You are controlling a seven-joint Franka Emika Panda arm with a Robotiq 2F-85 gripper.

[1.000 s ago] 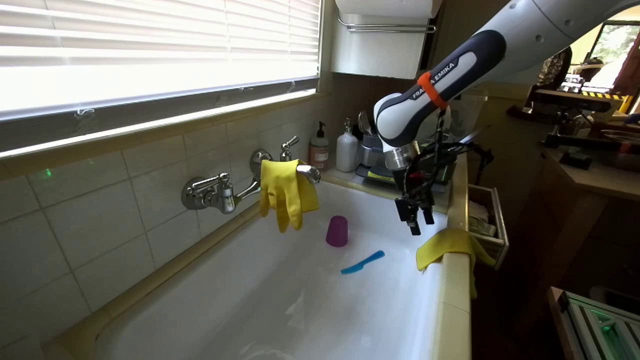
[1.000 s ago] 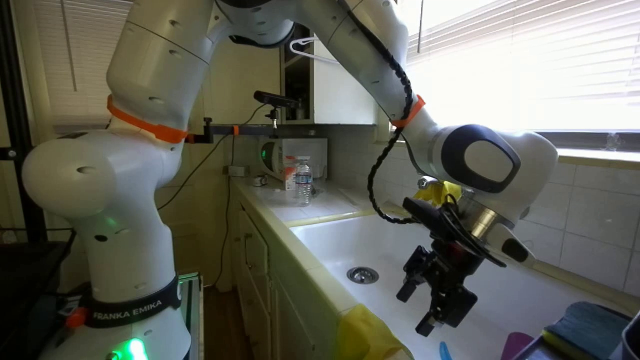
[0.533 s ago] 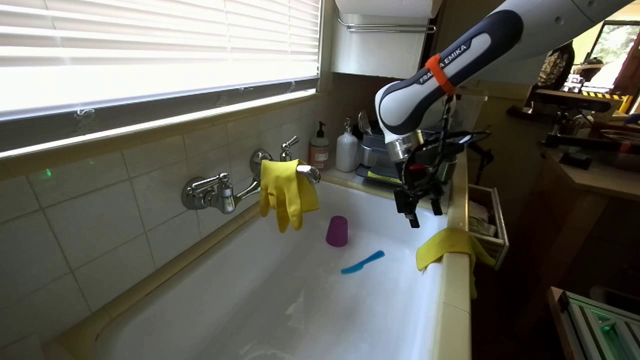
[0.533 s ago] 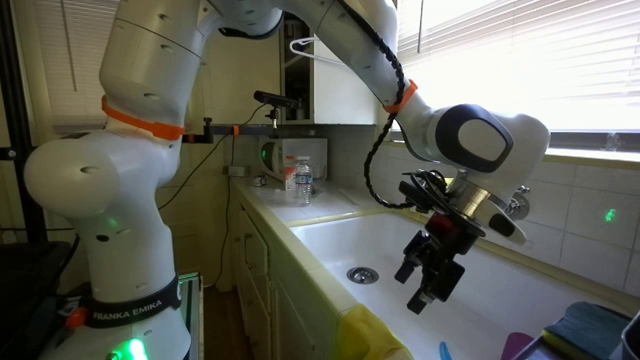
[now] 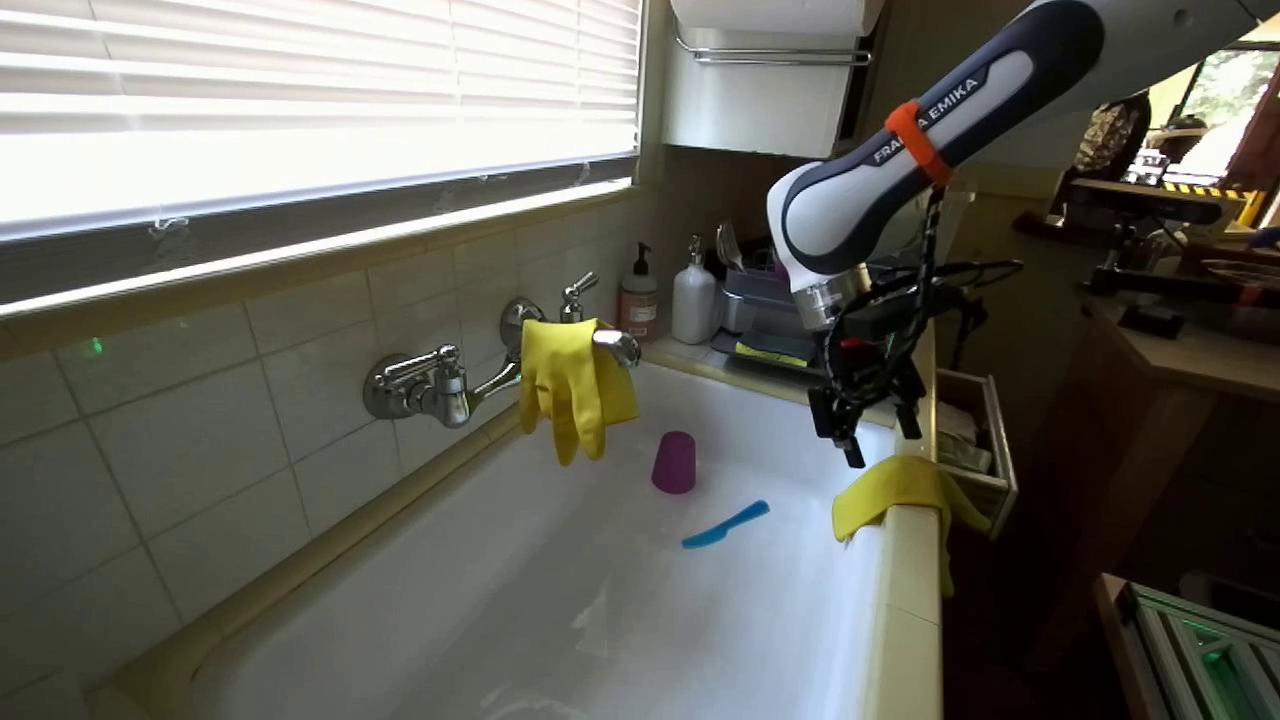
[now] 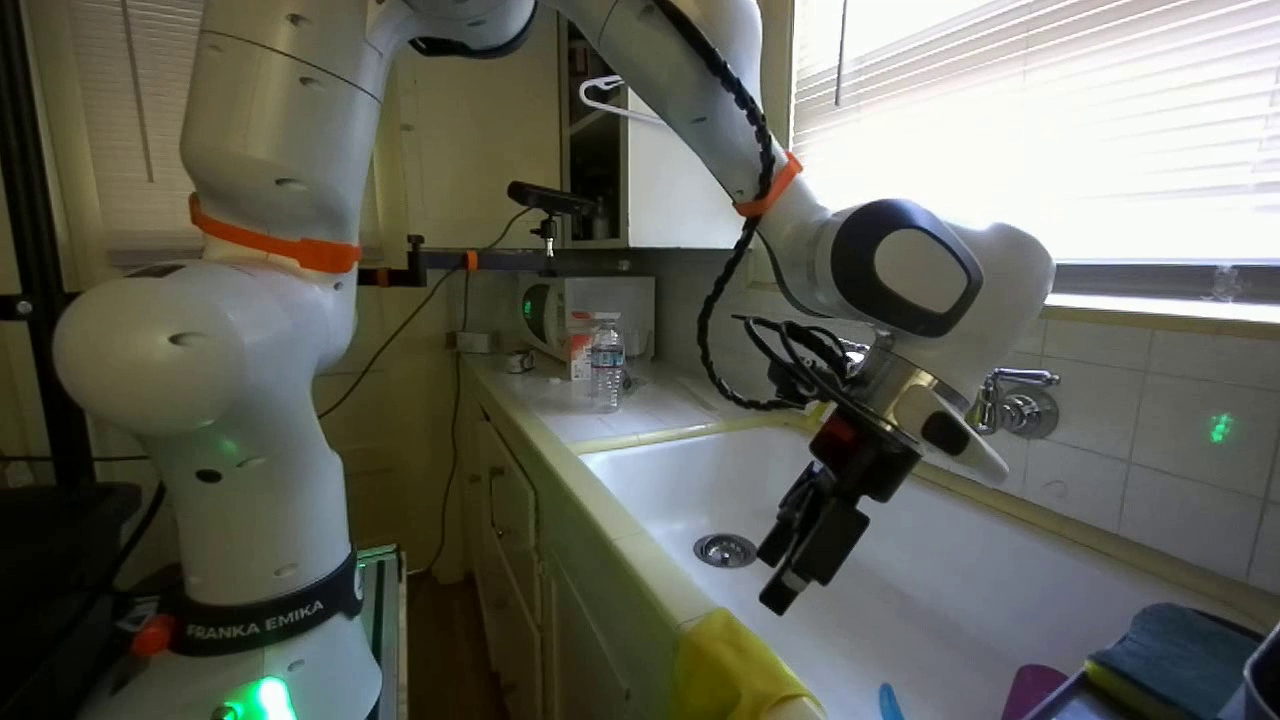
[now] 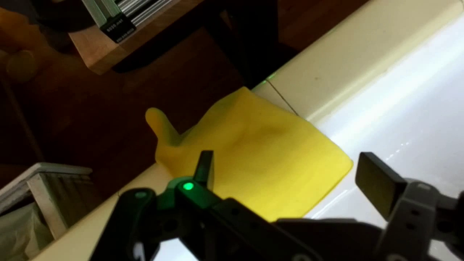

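Observation:
A yellow rubber glove (image 5: 900, 490) is draped over the sink's rim, with part hanging outside. It also shows in an exterior view (image 6: 740, 670) and fills the middle of the wrist view (image 7: 261, 145). My gripper (image 5: 882, 447) is open and empty, fingers pointing down, above and close to this glove. In the wrist view my gripper (image 7: 288, 159) has its fingers wide apart, with the glove seen between them; I see no contact. In the sink are a purple cup (image 5: 675, 463) and a blue knife-like utensil (image 5: 725, 526). A second yellow glove (image 5: 570, 385) hangs on the faucet.
The sink rim (image 5: 910, 600) runs beside an open drawer (image 5: 985, 430). A chrome faucet (image 5: 617, 347) juts over the sink. Two soap bottles (image 5: 693, 300) and a rack with a sponge (image 6: 1165, 660) stand at the sink's end. A water bottle (image 6: 607, 362) stands on the far counter.
The arm has moved towards the sink rim, bringing the gripper nearer the draped glove. It rose slightly, then came over the rim side, and the wrist turned. The gloves, cup and blue utensil have not moved.

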